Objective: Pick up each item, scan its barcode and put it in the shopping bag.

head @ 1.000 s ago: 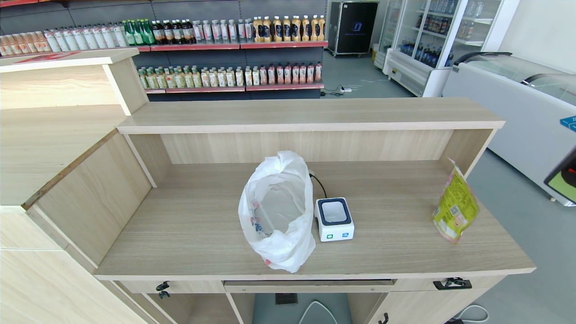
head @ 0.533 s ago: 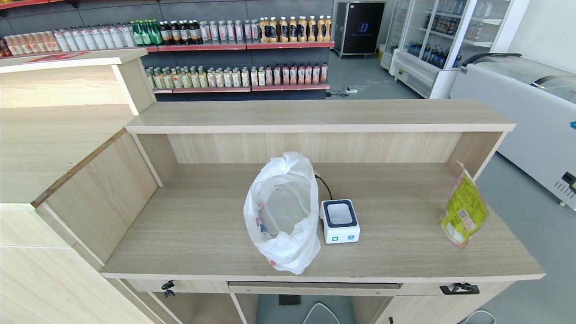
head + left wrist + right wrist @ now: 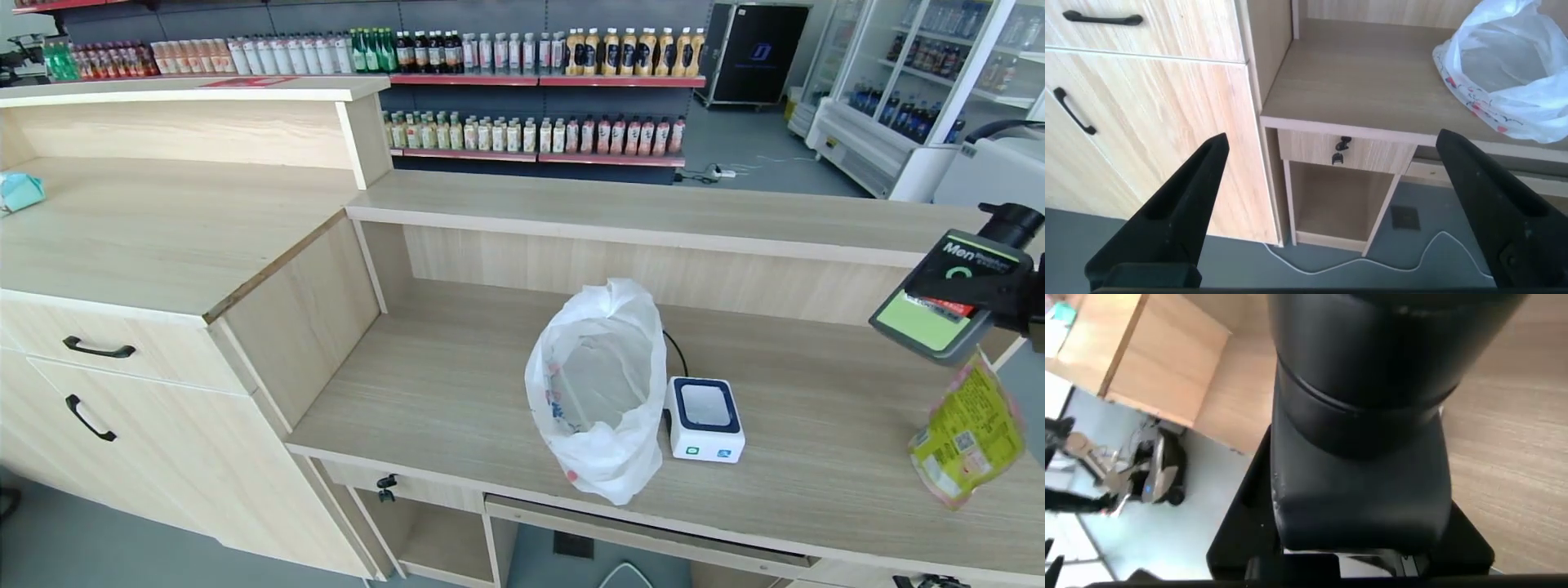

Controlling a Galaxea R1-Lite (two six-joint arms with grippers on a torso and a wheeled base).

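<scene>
White plastic, one bag: it stands open-mouthed near the middle of the table, its mouth facing up. One scanner, white with a dark-rimmed window on top, sits just beside the bag on the robot's right, and one dark cable runs from behind it. Two items are out: a black and green bottle in the right pincer, and a yellow-green pouch, upright and a little tilted at the table's right end, well apart from the scanner.

Left pincer: wide open, its two black fingers spread far apart with nothing held and nothing touched. It hangs off the table's front edge, above the grey floor, facing a small drawer with one key in its lock; the bag lies beyond it on the tabletop.

Right arm is at the table's right end, directly above the pouch; I cannot tell whether it touches the pouch, and the right pincer is closed on the bottle.

Left of the table stands a cabinet with two black handles. Two shelves of bottles line the back wall.
</scene>
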